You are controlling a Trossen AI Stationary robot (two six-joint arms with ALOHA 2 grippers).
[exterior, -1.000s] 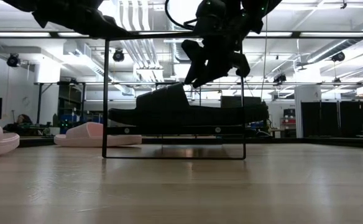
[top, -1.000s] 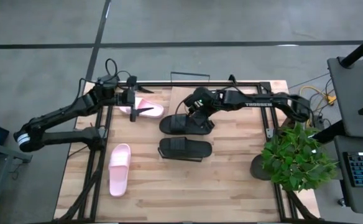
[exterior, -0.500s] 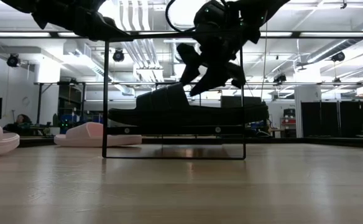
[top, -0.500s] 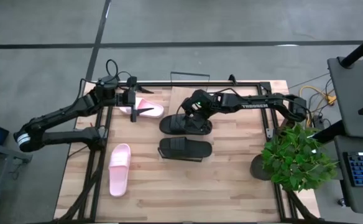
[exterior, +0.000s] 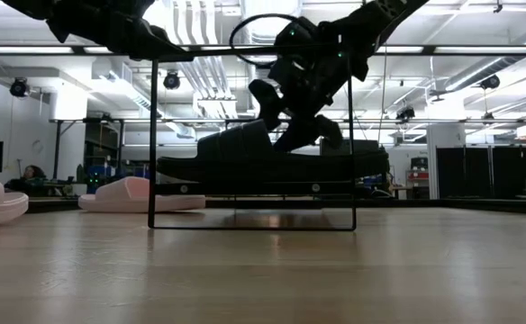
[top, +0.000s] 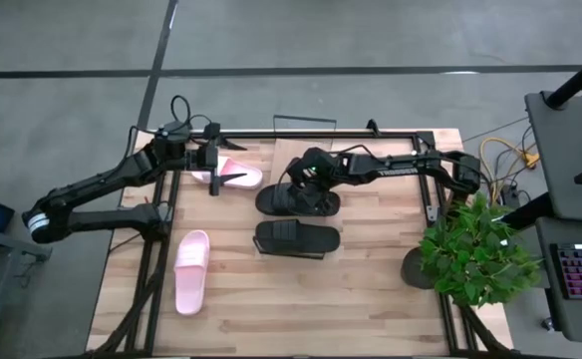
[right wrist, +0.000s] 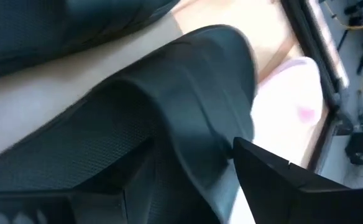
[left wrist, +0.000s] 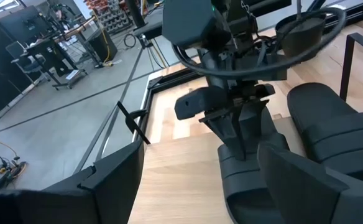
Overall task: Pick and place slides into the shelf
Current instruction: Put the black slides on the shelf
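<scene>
The table [top: 371,299] is carrying four slides: a pink one [top: 191,271] at the near left, another pink one [top: 239,176] at the far left under the left gripper [top: 214,172], whose fingers are spread wide and holding nothing, and two black ones mid-table, one [top: 297,238] nearer, one [top: 297,200] farther. The right gripper [top: 306,181] is hanging open just over the farther black slide's strap, gripping nothing. The shelf [top: 306,125] is showing as a wooden board on thin wire frames, from the far edge to mid-table under the black slides. These slides are looking like light, springy foam, so pinching across the arched strap is probably surest.
</scene>
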